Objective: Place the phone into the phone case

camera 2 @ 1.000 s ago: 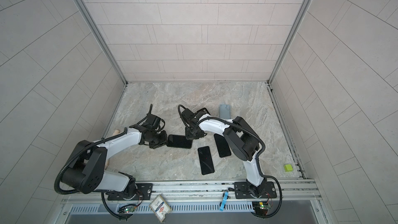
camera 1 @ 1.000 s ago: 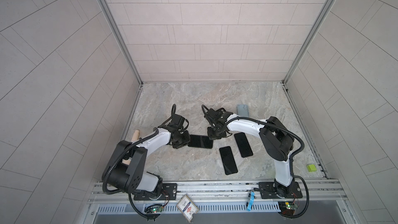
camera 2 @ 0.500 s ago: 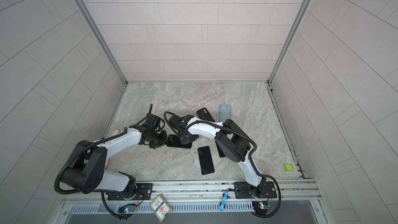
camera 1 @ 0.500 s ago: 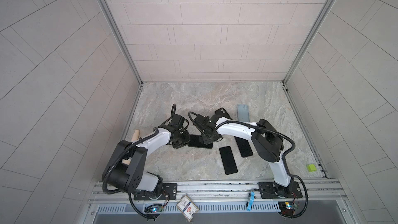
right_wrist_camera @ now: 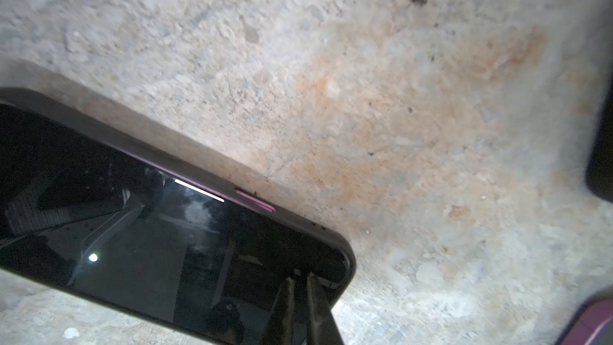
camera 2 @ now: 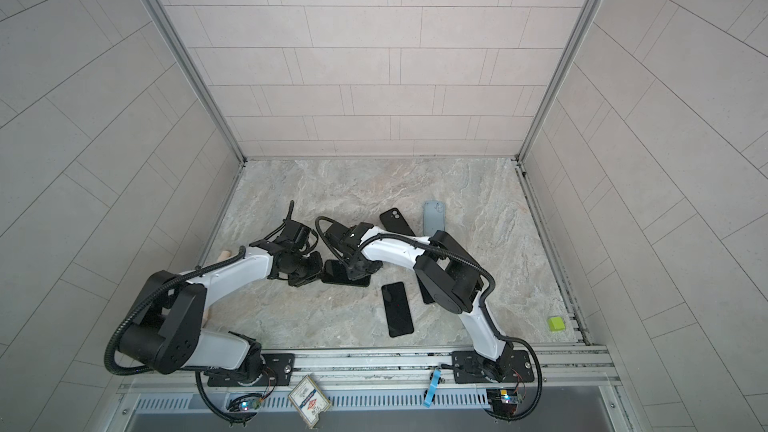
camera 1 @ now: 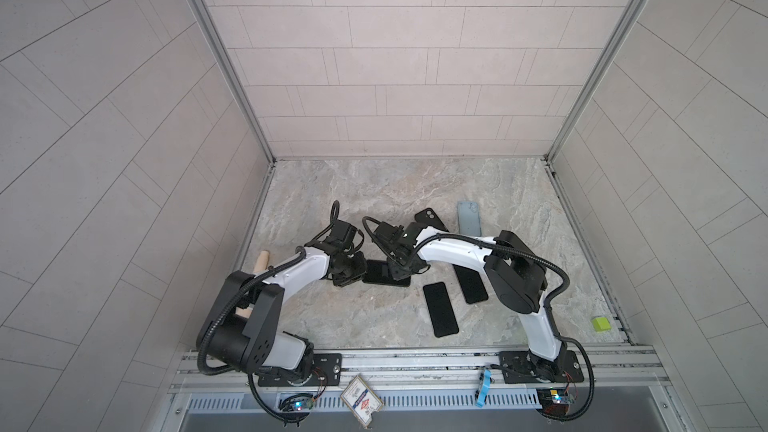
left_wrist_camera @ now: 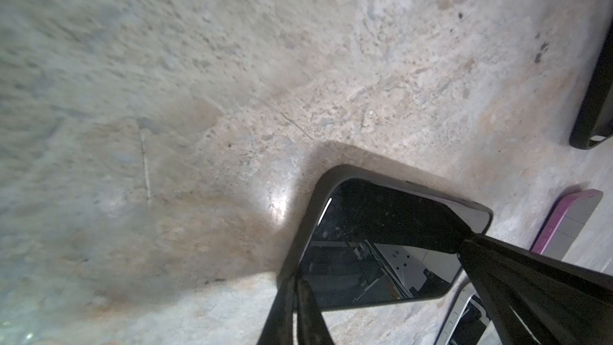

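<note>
The phone (camera 1: 384, 273) lies flat and screen up inside a black phone case (left_wrist_camera: 302, 227) near the middle of the table, seen in both top views (camera 2: 345, 274). Its purple edge (right_wrist_camera: 255, 202) shows just inside the case rim. My left gripper (camera 1: 360, 273) is shut, its tips (left_wrist_camera: 296, 282) touching the case rim at the phone's left end. My right gripper (camera 1: 397, 271) is shut too, tips (right_wrist_camera: 300, 277) pressing on the screen near the right-end corner. In the left wrist view the right gripper's fingers (left_wrist_camera: 497, 260) cover that corner.
Behind the right arm lie an empty black case (camera 1: 430, 220) and a grey-blue case (camera 1: 468, 218). Two more dark phones (camera 1: 440, 309) (camera 1: 469, 284) lie to the front right. A green block (camera 1: 601, 323) sits by the right wall and a wooden stick (camera 1: 261, 261) by the left wall.
My right gripper has swung left and forward from beside the phone onto its right end, uncovering the black case behind it. The left arm has stayed put.
</note>
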Controlling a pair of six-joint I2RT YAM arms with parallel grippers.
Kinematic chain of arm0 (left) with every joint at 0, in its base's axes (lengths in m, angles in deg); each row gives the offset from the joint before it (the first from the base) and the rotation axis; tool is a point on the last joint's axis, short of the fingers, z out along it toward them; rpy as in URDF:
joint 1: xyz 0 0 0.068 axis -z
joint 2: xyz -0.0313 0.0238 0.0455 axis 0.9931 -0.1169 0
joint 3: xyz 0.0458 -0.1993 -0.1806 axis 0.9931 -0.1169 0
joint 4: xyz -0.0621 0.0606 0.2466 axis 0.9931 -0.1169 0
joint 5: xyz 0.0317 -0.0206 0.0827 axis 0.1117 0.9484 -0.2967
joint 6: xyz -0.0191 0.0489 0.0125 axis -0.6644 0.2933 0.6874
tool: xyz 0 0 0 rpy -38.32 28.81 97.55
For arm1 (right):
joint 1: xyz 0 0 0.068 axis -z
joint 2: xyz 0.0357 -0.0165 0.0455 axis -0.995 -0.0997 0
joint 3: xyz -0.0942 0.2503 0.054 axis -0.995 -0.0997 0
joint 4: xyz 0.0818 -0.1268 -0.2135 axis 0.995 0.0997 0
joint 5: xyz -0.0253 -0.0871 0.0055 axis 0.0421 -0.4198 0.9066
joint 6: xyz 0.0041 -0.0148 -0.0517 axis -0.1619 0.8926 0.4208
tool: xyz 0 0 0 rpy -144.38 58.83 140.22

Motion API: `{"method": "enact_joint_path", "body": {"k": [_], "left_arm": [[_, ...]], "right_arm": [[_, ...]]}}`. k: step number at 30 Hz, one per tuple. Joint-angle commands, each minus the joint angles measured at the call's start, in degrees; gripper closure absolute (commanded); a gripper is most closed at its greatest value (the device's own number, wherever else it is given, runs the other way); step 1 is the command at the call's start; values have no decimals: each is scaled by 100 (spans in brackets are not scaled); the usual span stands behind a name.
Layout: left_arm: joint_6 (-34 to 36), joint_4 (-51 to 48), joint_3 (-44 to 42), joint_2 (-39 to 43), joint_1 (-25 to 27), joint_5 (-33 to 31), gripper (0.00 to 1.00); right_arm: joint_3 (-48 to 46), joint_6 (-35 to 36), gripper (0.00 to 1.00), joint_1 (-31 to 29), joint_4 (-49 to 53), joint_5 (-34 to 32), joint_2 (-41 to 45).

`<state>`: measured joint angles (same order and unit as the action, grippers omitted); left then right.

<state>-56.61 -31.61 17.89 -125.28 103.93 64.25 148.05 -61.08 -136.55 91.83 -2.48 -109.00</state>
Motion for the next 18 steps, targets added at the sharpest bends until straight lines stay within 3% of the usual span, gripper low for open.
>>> {"method": "enact_joint_path", "body": {"k": [1,10,18], "left_arm": [[-25,181,-152,-226,73,5,88],[-46,227,-139,-243,71,23,88],[-65,-104,51,184,72,-12,88]], "right_arm": [[-622,-190,88,15,-85,612,-892],[-716,-256,89,22,-253,854,-949],[-367,18,89,273,-80,595,-93]]}}
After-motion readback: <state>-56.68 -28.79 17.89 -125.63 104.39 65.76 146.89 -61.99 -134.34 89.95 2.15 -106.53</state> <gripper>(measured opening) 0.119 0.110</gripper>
